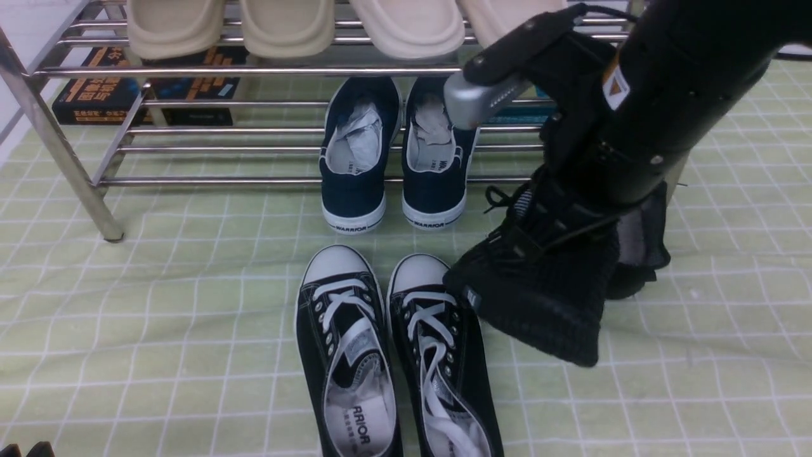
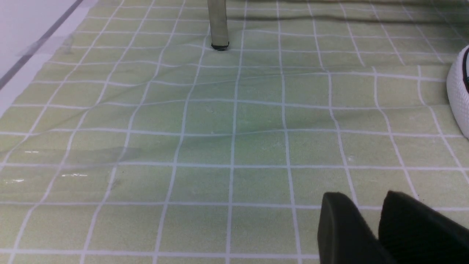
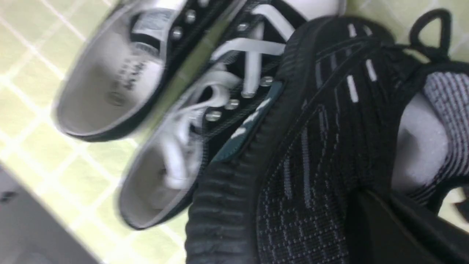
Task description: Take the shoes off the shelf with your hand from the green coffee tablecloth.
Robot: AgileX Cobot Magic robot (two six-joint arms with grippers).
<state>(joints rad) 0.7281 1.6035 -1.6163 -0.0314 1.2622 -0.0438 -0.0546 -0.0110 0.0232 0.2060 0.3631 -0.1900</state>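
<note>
Front view: shoes (image 1: 539, 304) off shelf (image 1: 254, 181), toward right edge of tablecloth (image 1: 158, 304), toe tilted down, just beside canvas sneakers (image 1: 393, 355). At collar, right gripper (image 1: 561, 231) is buried; its closing not readable here. Knit looks soft, light, stuffed, likely to sag; collar rim seems best hold.

Left wrist view: left gripper (image 2: 373, 238) slightly parted, holding nothing, over bare cloth near left edge. Only part of one shoe visible, at right edge of view.

Right wrist view: only here one finger (image 3: 388, 223) shows, pressed on knit beside white stuffing (image 3: 417, 154); grip judged clamped on the collar.
</note>
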